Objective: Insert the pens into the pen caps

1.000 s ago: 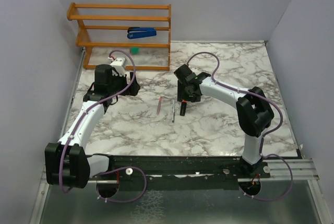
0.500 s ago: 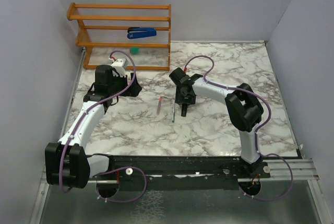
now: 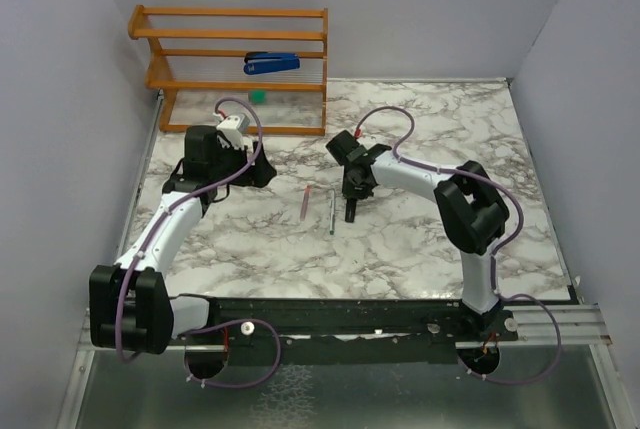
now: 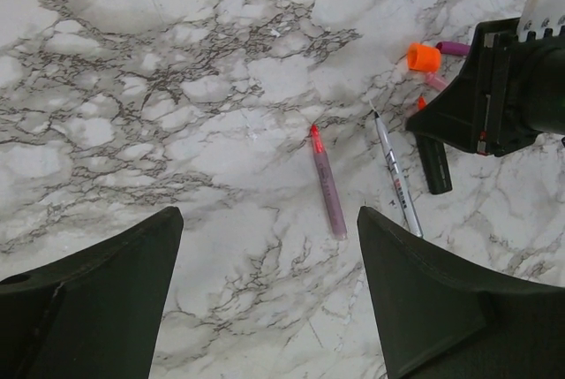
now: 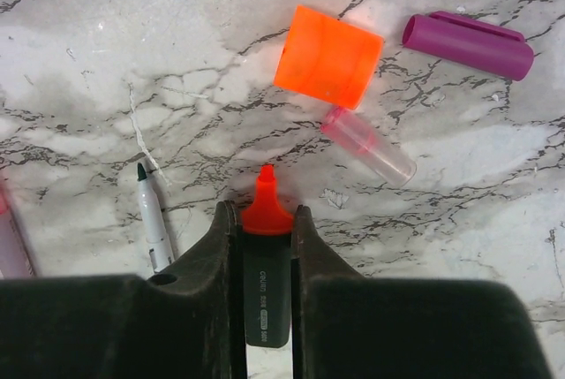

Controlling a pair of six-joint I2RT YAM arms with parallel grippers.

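Note:
My right gripper (image 5: 265,216) (image 3: 350,192) is shut on the black marker body (image 5: 267,291) (image 3: 351,211), low over the table, with the marker's orange tip sticking out past the fingertips. The chunky orange cap (image 5: 327,56) lies just ahead of that tip. The slim pink cap (image 5: 368,145) lies to the tip's right and the purple cap (image 5: 468,45) beyond it. The grey pen (image 4: 397,180) (image 3: 332,215) and the pink pen (image 4: 328,186) (image 3: 305,203) lie side by side left of the marker. My left gripper (image 4: 269,213) (image 3: 258,171) is open and empty, hovering left of the pens.
A wooden rack (image 3: 235,59) stands at the back left with a blue stapler-like object (image 3: 272,62) on its shelf and a small green object (image 3: 259,96) beneath. Grey walls close in the left, back and right sides.
My right gripper has moved forward and down over the black marker and now has it between its fingers, and the right elbow has swung left. The left arm has barely shifted.

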